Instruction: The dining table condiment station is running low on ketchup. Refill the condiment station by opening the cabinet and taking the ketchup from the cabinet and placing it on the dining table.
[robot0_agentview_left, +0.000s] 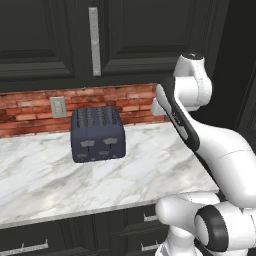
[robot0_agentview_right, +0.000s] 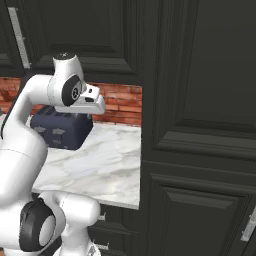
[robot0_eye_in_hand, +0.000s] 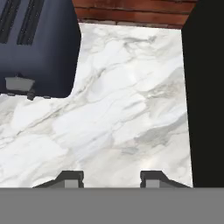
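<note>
Marble lies right under my hand (robot0_eye_in_hand: 111, 178), the white, grey-veined desk (robot0_agentview_left: 150, 165) against the red brick wall (robot0_agentview_left: 30, 110). My two fingertips (robot0_eye_in_hand: 70, 178) stand apart with bare stone showing in the gap, so the hand is spread and carries nothing. It hangs above the desk and touches nothing.

A little farther along the desk sits a dark blue toaster (robot0_agentview_left: 97, 134), slots up, its levers facing me, well clear of my fingers. On the other side a tall black cupboard front (robot0_agentview_right: 200, 125) closes off the end of the desk.

Behind the toaster the brick runs along the wall, with a grey outlet plate (robot0_agentview_left: 58, 106) set in it. Above the brick hangs the cabinet (robot0_agentview_left: 140, 35), black with raised panels, its door flat and closed. The long silver bar handle (robot0_agentview_left: 94, 41) runs upright down its edge.

I judge the task barely begun: the opening step is in hand and not yet done. The ketchup must be behind that closed door; I cannot see it. The dining table is somewhere away from this wall.

Next I need to lift the hand up off the desk, turn it toward the handle, bring the fingers either side of the bar, close, and pull the door outward along its swing.
</note>
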